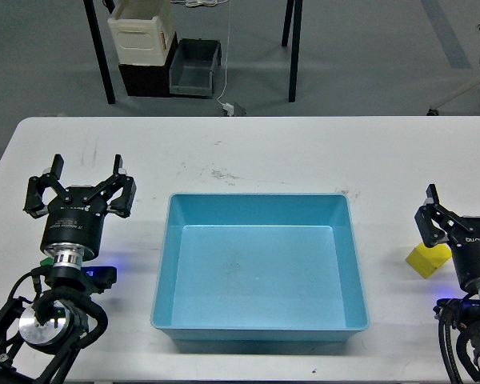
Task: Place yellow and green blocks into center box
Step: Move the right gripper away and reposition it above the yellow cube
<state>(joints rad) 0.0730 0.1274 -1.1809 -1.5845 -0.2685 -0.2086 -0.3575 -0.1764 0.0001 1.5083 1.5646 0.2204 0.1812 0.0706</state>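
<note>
One light-blue center box (pixel 260 272) sits on the white table (pixel 256 148) — one yellow block (pixel 428 259), one green block (pixel 45 261) barely visible. Left gripper (pixel 86 174) fingers spread, right gripper (pixel 462 202) seemingly spread too; the lettering on them is unreadable.

bright even overhead light | soft short shadows | sharp focus | no glare

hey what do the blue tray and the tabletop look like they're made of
The blue tray looks like moulded plastic: one even light-blue colour, sloped walls, rounded corners and a soft sheen on its floor. The table looks like a smooth white laminate or coated board, matte, with dark scuffs and scratches near the middle; what lies under that surface can't be told.
</note>
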